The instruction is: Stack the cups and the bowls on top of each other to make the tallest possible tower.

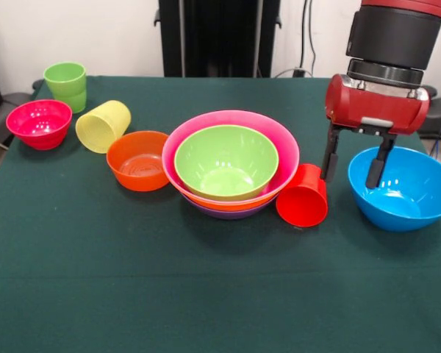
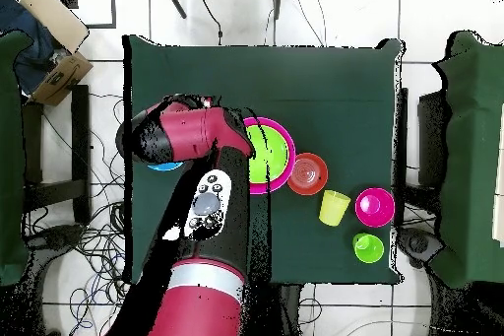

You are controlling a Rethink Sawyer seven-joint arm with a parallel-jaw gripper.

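Note:
The tower [image 1: 231, 151] stands mid-table: purple, orange and pink rims with a lime-green bowl [image 2: 264, 155] innermost. A red cup [image 1: 303, 197] lies on its side against the tower's right. My gripper [image 1: 350, 179] is open and empty. One finger hangs beside the red cup, the other over the inside of the blue bowl [image 1: 408, 193], either side of its left rim. A small red-orange bowl [image 1: 138, 160], a tipped pale yellow cup [image 1: 103, 125], a magenta bowl [image 1: 38, 123] and an upright green cup [image 1: 66, 84] sit to the left. In the overhead view my arm hides the gripper and the red cup.
The table [image 1: 206, 294] wears a dark green cloth. The robot's black pedestal [image 1: 217, 37] stands at its far side. In the overhead view, chairs [image 2: 463, 155] flank the table, a cardboard box [image 2: 59, 66] lies at the upper left, and cables run over the floor.

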